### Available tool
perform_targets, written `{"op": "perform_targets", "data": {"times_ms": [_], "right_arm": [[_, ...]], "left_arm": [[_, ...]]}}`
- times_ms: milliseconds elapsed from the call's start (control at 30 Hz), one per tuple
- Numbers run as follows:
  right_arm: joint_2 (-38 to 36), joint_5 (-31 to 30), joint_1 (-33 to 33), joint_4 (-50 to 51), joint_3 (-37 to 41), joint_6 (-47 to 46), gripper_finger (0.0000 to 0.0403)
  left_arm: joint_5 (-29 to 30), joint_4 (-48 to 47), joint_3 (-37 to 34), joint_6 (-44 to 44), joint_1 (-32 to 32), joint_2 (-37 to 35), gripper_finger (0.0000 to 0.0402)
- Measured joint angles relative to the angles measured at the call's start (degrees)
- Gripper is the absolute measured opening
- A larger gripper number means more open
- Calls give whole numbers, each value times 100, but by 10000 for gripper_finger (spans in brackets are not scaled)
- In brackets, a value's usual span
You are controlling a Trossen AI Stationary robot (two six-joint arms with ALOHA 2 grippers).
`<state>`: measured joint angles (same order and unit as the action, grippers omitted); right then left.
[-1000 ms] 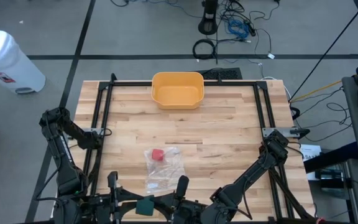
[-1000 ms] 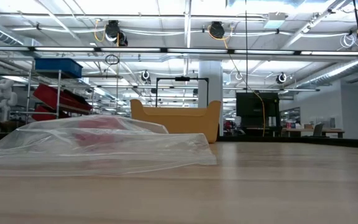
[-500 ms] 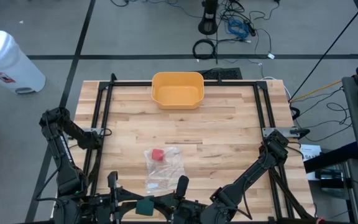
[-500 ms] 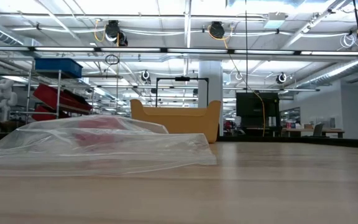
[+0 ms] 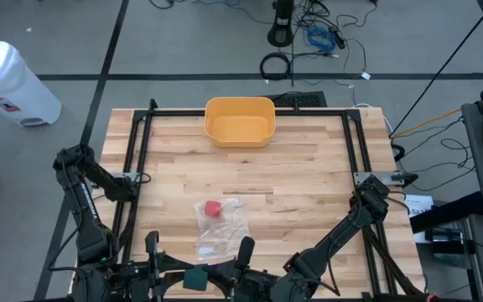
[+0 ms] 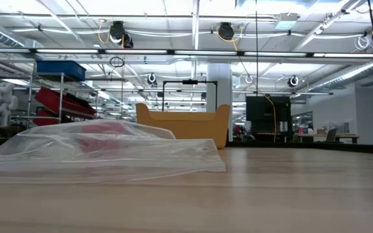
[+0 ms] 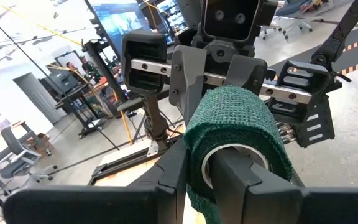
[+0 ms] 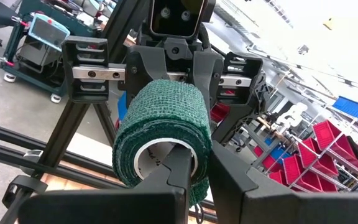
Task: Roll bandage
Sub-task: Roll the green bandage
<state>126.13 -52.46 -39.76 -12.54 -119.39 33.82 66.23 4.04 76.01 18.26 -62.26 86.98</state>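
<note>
A dark green bandage roll point(image 7: 232, 127) with a white hollow core is held in the air above the table's near edge point(image 5: 195, 278). My left gripper point(image 7: 210, 171) and my right gripper point(image 8: 204, 171) face each other, level, from the roll's two ends. Both are shut on the roll. The low view shows neither gripper nor the roll. My left gripper comes level at one end of the roll, from the table's left. One finger point(image 7: 244, 177) reaches into the white core point(image 7: 213, 155) and the other point(image 7: 173, 177) lies outside the green wrap. The roll is lifted clear, its axis level. My right gripper comes level at the roll's opposite end, from the table's right. One finger point(image 8: 176, 174) enters the white core point(image 8: 151, 155). The other finger point(image 8: 232, 177) lies outside the green wrap point(image 8: 163, 118). The roll is clear of the table.
A clear plastic bag point(image 5: 220, 225) with a red item point(image 5: 213, 208) in it lies flat on the wooden table near the front middle point(image 6: 102, 152). A yellow bin point(image 5: 239, 120) stands at the far edge. A black frame point(image 5: 250, 111) runs along the table's sides.
</note>
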Motion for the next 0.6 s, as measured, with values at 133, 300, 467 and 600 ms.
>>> {"op": "perform_targets", "data": {"times_ms": [133,300,467,600], "right_arm": [[0,-15,-31,-8,0,150,34],[0,-228,-114,-13,0,225,35],[0,-315,-178,27,0,215,54],[0,-314,-183,27,0,166,84]], "left_arm": [[-3,0,0,0,2,2,67],[-12,0,0,-4,4,2,67],[-7,0,0,-11,2,1,67],[-32,6,0,-20,2,0,67]]}}
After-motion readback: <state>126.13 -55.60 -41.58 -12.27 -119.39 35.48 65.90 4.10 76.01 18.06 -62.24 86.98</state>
